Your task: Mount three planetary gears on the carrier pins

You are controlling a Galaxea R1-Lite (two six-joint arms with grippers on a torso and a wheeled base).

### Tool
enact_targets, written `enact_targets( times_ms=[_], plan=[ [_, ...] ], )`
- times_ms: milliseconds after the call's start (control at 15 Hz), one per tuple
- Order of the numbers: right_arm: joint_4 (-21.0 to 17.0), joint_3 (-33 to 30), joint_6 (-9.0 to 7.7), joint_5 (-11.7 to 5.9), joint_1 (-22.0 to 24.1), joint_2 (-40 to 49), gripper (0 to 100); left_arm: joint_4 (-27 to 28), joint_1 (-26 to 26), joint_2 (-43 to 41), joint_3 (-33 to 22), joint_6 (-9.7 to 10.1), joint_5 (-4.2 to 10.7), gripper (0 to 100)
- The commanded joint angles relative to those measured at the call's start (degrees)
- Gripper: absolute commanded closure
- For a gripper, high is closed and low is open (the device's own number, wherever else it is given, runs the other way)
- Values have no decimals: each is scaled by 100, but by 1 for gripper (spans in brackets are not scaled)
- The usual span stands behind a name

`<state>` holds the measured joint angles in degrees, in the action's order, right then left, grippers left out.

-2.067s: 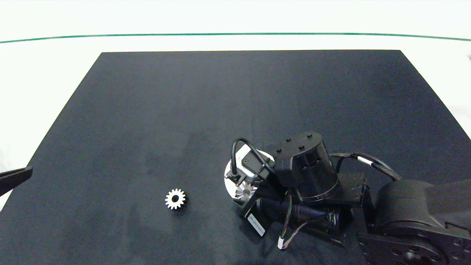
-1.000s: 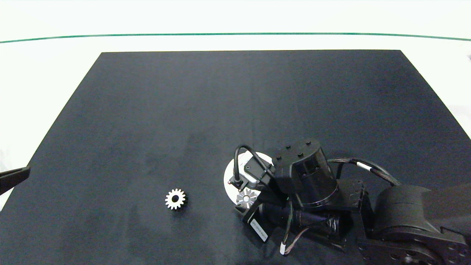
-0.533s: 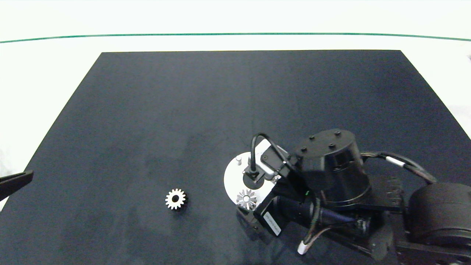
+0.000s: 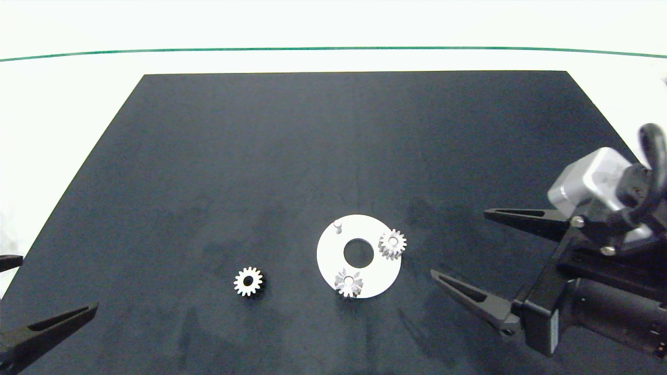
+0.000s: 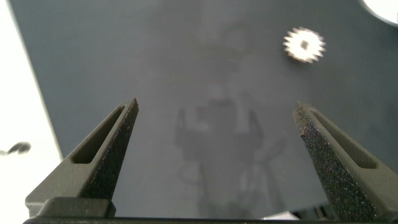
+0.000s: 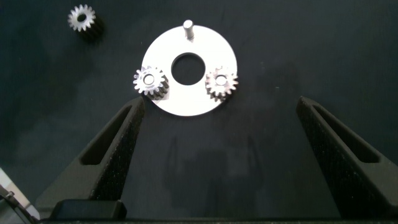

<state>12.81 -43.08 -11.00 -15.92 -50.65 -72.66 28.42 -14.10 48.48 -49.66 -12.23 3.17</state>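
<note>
The white carrier disc (image 4: 329, 260) lies flat on the black mat. One planetary gear (image 4: 392, 244) sits on its right pin and another (image 4: 348, 283) on its near pin. The far-left carrier pin (image 4: 337, 225) stands bare. A third gear (image 4: 248, 282) lies loose on the mat, left of the disc. My right gripper (image 4: 459, 242) is open and holds nothing, a short way right of the disc; its wrist view shows the disc (image 6: 186, 102), both seated gears (image 6: 149, 81) (image 6: 221, 81) and the bare pin (image 6: 188, 26). My left gripper (image 4: 59, 283) is open at the left edge, with the loose gear (image 5: 304, 45) ahead of it.
The black mat (image 4: 354, 146) covers most of the white table (image 4: 333, 26). A thin green line (image 4: 333, 48) runs across the far side of the table.
The right arm has drawn back to the right off the disc with its gripper open, uncovering a second gear on the right pin. The left gripper has come further into view.
</note>
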Motion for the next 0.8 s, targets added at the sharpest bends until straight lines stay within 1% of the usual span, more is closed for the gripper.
enact_targets(
  times_ms=[67,133,200,267,333,467,533,600,667,800],
  plan=[
    [-24,133,-34,10,3,788,0,-530,-400,671,291,19,17,0],
    [-24,160,-43,19,3,902,0,-820,-400,926,308,45,17,0],
    [-24,239,-113,28,-6,1069,0,-1304,-426,1304,396,124,17,0],
    [-24,230,-201,45,-6,1148,0,-1567,-602,1559,405,212,26,0],
    [-24,239,-236,54,-41,1201,0,-1743,-822,1849,405,405,35,0],
    [-24,230,-236,45,-129,1315,0,-1928,-1191,2359,405,748,228,0],
    [-24,212,-236,45,-129,1333,0,-1998,-1341,2596,405,994,281,0],
    [-24,212,-236,45,-129,1351,0,-2095,-1464,2737,405,1144,281,0],
    [-24,212,-236,54,-129,1351,0,-2209,-1525,2833,449,1179,281,0],
    [-24,212,-236,45,-129,1342,0,-2727,-1534,2992,739,1170,281,0]
  ],
)
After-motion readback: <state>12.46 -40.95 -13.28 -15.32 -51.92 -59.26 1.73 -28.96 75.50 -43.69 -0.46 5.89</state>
